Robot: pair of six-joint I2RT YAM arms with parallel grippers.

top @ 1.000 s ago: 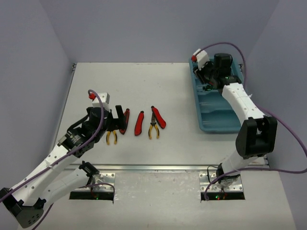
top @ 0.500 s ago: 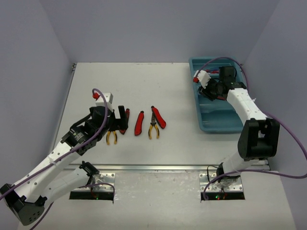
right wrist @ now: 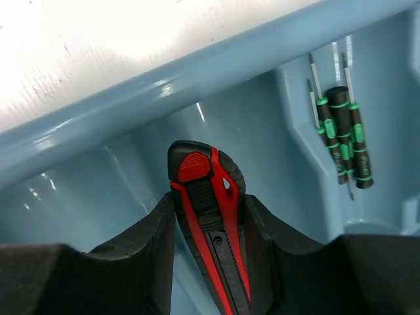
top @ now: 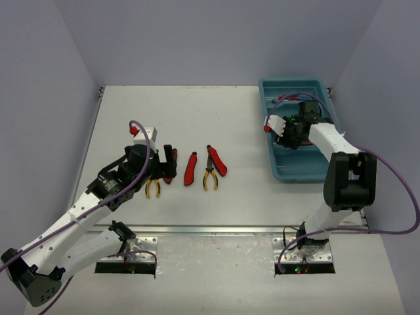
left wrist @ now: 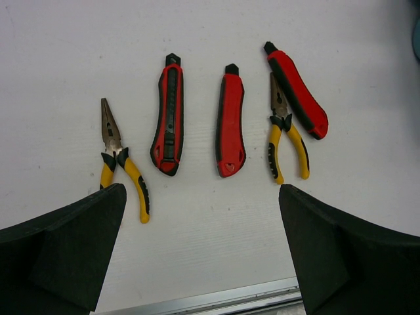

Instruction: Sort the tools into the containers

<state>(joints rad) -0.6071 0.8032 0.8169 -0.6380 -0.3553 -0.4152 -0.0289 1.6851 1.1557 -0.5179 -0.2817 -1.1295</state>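
My right gripper (top: pixel 287 131) (right wrist: pixel 210 252) is shut on a red-and-black utility knife (right wrist: pixel 209 197) and holds it inside the teal tray (top: pixel 296 167), close to its left wall (right wrist: pixel 197 72). Several black-green screwdrivers (right wrist: pixel 344 134) lie in the neighbouring compartment. My left gripper (top: pixel 163 167) (left wrist: pixel 203 249) is open and empty, well above the table near the loose tools. Ahead of it lie yellow-handled pliers (left wrist: pixel 121 167) (top: pixel 152 188), a red knife (left wrist: pixel 168 115), a second red knife (left wrist: pixel 230 118) (top: pixel 190 168), more pliers (left wrist: pixel 285 141) (top: pixel 210 177) and a third red knife (left wrist: pixel 296 92) (top: pixel 217 161).
A metal strip (top: pixel 230 230) runs along the table's near edge, also seen in the left wrist view (left wrist: pixel 216 298). Purple cables loop from both arms. Grey walls close in the table on three sides.
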